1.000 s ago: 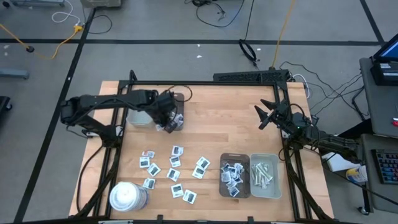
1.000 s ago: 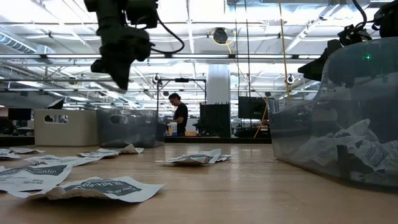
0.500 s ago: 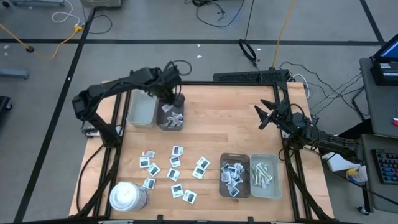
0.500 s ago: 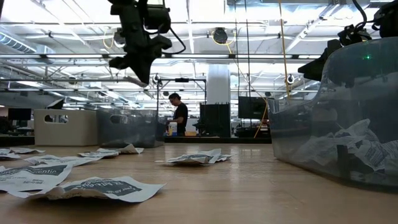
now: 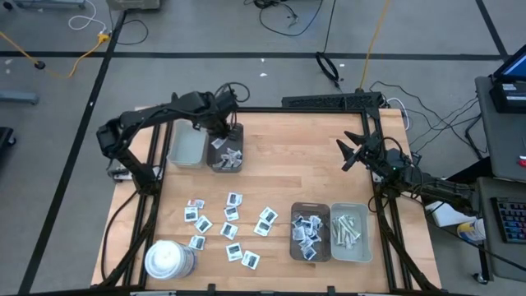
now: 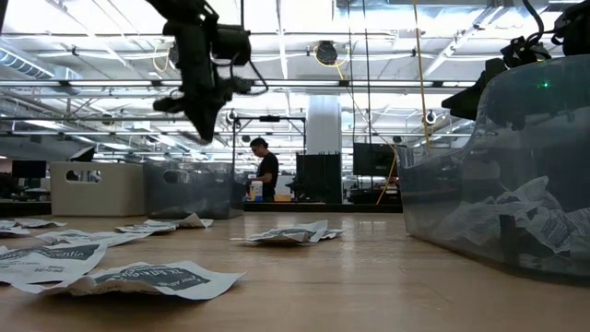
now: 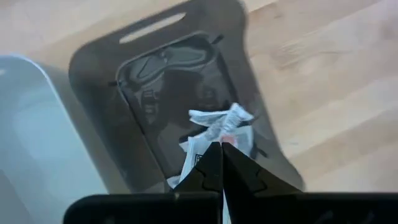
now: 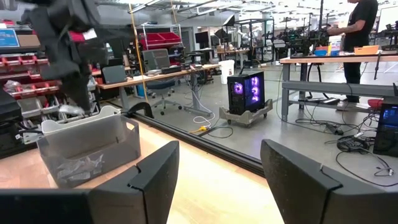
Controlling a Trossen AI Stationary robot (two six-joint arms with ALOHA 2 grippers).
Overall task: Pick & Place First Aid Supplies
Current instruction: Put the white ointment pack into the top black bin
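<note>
I had the left gripper [image 5: 223,130] hanging over the dark grey tray [image 5: 214,158] at the far left of the table, fingers pinched fully together. In the left wrist view the two tips [image 7: 222,163] met in a point, and crumpled white packet [image 7: 214,129] showed right at and just beyond that point. Whether I was pinching one or just hovering above those already in the tray, I could not tell.

What the next pick turned on: the loose packets [image 5: 231,223] lay scattered on the bare wood toward the near edge from the left claw, past the near end of that tray and near the white cylinder [image 5: 168,259]. The spread ran side to side across the table more than front to back. Each packet was a flat square, so no real long axis, and they sat turned at mixed angles with printed faces up. From table height they looked slightly curled at the edges [image 6: 147,278], which I judged could give a fingertip something to catch.

The left arm was clearly the nearer one to that scatter. The right gripper [image 5: 352,153] waited off at the far right, jaws part open and holding nothing, well apart from the packets. Nearer it sat the second pair of trays [image 5: 297,207], one with packets, one with pale strips [image 5: 346,228] lying roughly lengthwise front to back.
</note>
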